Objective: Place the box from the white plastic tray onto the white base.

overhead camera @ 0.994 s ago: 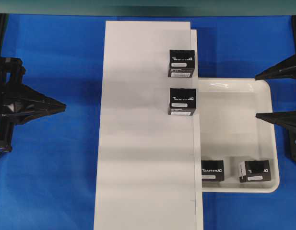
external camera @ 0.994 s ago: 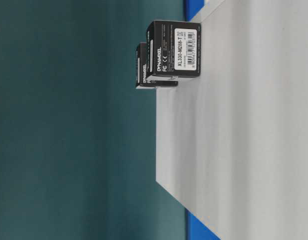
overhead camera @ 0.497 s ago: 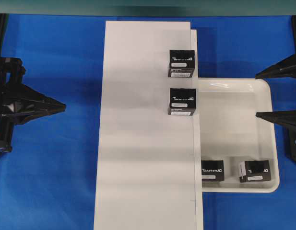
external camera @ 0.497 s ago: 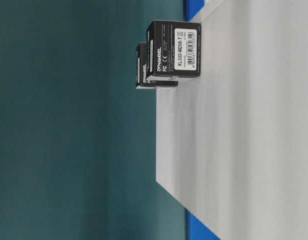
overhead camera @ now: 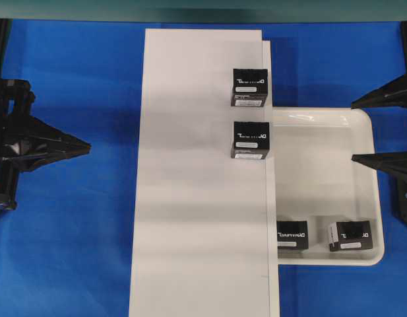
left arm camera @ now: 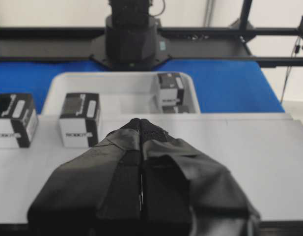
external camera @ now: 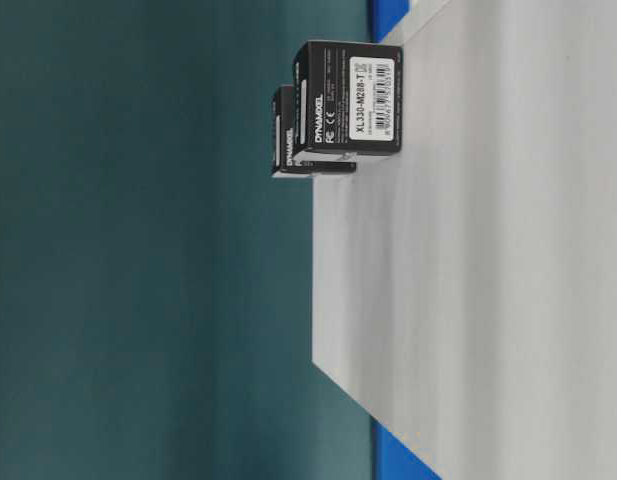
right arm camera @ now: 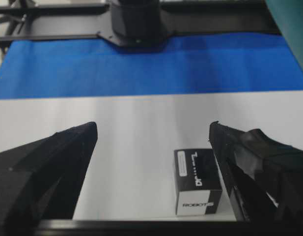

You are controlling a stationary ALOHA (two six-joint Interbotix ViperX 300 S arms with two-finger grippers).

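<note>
The long white base [overhead camera: 196, 198] runs down the middle of the overhead view. Two black boxes stand on its right edge, one [overhead camera: 249, 87] farther back than the other [overhead camera: 250, 140]. The white plastic tray [overhead camera: 322, 178] lies just right of the base and holds two more boxes [overhead camera: 292, 235] [overhead camera: 350, 236] along its near side. My left gripper [overhead camera: 88, 146] is shut and empty, left of the base. My right gripper [overhead camera: 353, 132] stands wide open at the tray's right rim, holding nothing. In the right wrist view, one box [right arm camera: 198, 182] stands on the base beyond the open gripper [right arm camera: 153, 129].
Blue cloth [overhead camera: 78, 251] covers the table around the base and tray. A teal wall [overhead camera: 203, 10] runs along the back. In the left wrist view the shut gripper [left arm camera: 140, 123] points across the base [left arm camera: 249, 162] toward the tray [left arm camera: 122, 81].
</note>
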